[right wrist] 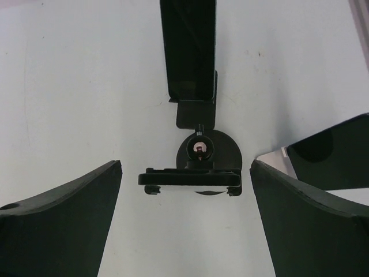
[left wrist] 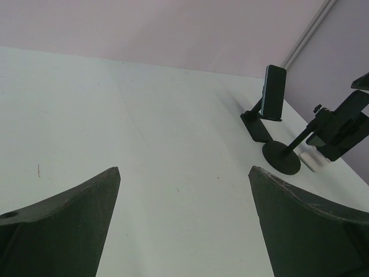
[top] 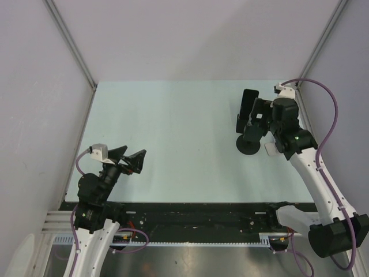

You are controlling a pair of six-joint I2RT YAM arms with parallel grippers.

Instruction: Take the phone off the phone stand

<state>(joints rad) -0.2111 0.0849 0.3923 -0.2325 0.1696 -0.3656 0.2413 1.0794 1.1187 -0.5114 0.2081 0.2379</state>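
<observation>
Nearest your lens, the two dark fingers (right wrist: 69,219) of the right pincer (right wrist: 185,173) stand wide apart and hold nothing. One phone (right wrist: 187,46) stands near-upright at the far right of the bench (top: 173,127), its lower edge seated in the lip of a phone stand (right wrist: 196,112). Just beside it sits a round black base (right wrist: 228,153) carrying a post (right wrist: 199,149) and a holder with another phone in it, seen edge-on. Whether this base and the lip bracket are one piece, you cannot tell from these views. A small white object (top: 270,149) lies close against the base. Your right pincer is at the phone on the round base, its open fingers to either side of it. The left pincer (top: 131,153), likewise wide and empty, hangs over the near left of the bench, well apart from both phones.
</observation>
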